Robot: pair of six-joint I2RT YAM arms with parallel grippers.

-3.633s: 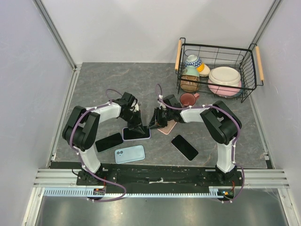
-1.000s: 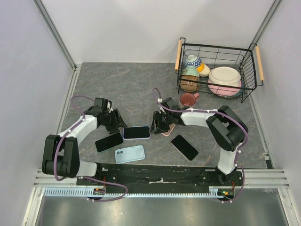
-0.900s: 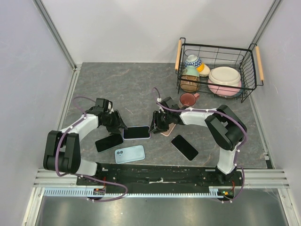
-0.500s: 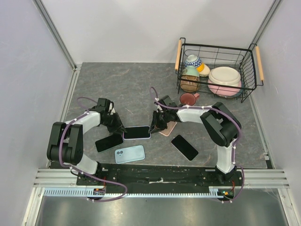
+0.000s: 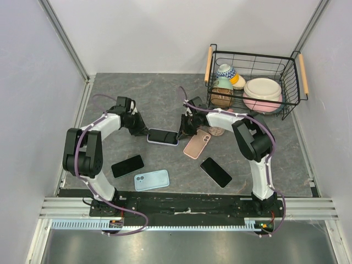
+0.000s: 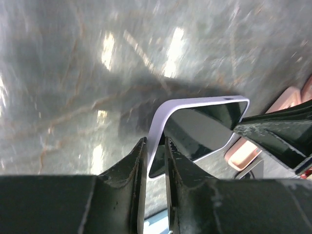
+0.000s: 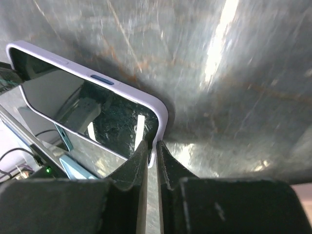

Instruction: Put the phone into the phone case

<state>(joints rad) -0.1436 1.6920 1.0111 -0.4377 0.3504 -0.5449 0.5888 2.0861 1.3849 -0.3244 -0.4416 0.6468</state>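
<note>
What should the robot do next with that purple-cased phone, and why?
Probably lower it gently to the table and let go. The left fingers and right fingers pinch opposite ends of the lavender case, the phone already looks seated inside, and the shadow beneath suggests it hangs above the table.

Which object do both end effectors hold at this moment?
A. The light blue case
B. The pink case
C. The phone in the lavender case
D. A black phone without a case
C: the left end effector and the right end effector each pinch an opposite end of the phone in the lavender case.
</note>
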